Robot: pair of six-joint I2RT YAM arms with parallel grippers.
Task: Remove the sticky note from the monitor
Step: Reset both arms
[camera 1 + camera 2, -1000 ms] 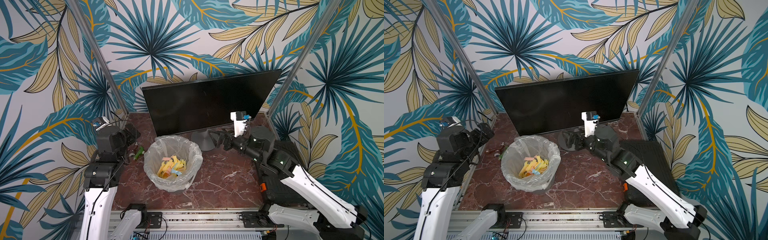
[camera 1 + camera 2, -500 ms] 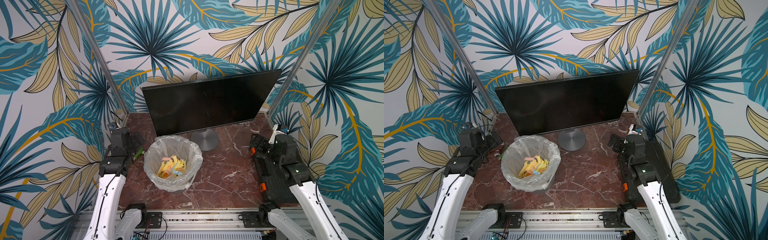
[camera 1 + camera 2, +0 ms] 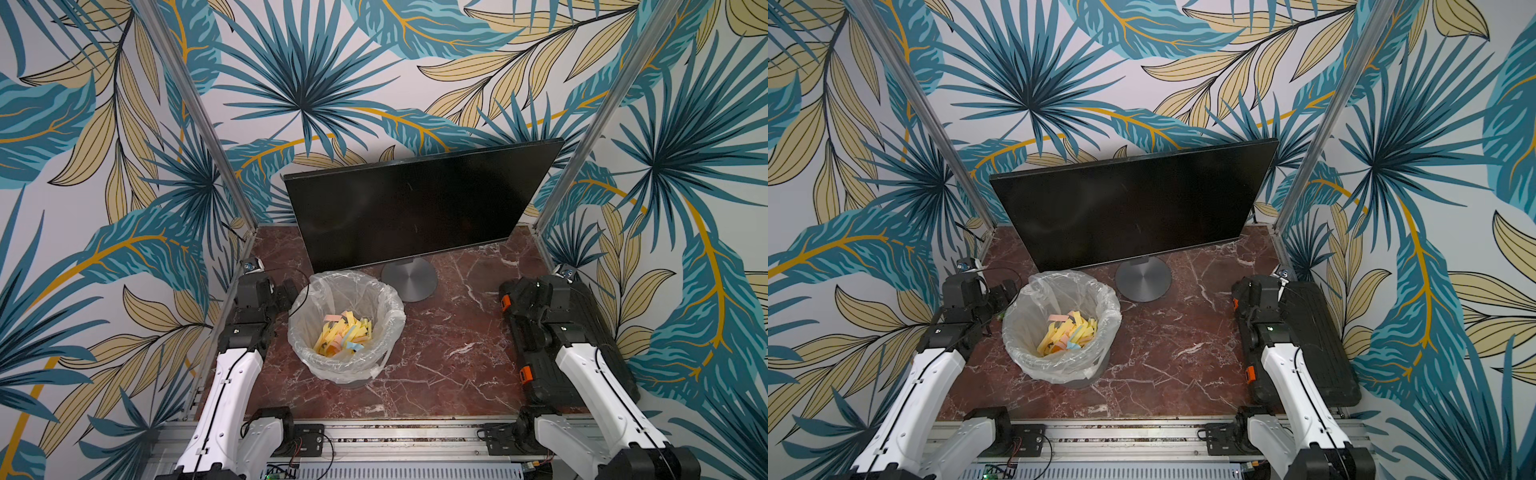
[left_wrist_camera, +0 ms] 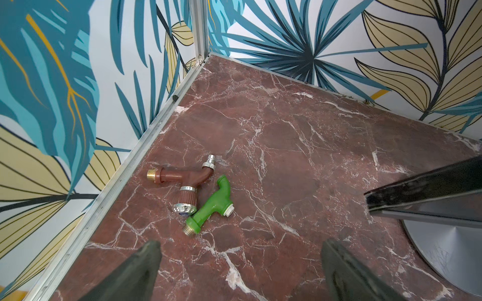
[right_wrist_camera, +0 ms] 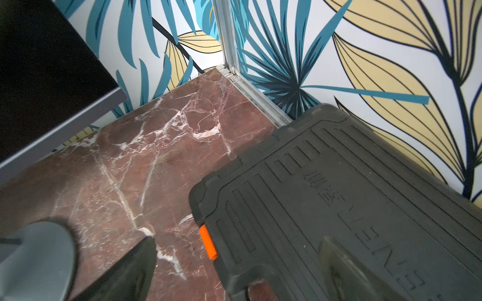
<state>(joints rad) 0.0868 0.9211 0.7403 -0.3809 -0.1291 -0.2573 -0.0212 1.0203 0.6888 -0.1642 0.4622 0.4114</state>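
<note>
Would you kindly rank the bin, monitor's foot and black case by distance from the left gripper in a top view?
From the left gripper:
1. bin, right beside it.
2. monitor's foot, centre back.
3. black case, opposite side.

Monitor (image 3: 419, 208), seen in both top views: a wide flat display with a thin black frame, upright at 12 o'clock on the table (image 3: 457, 353). The screen (image 3: 1133, 208) is dark and glossy and faces about 5 o'clock, its left end nearer the front. The round grey disc foot (image 3: 409, 277) lies flat under the screen's middle.
</note>
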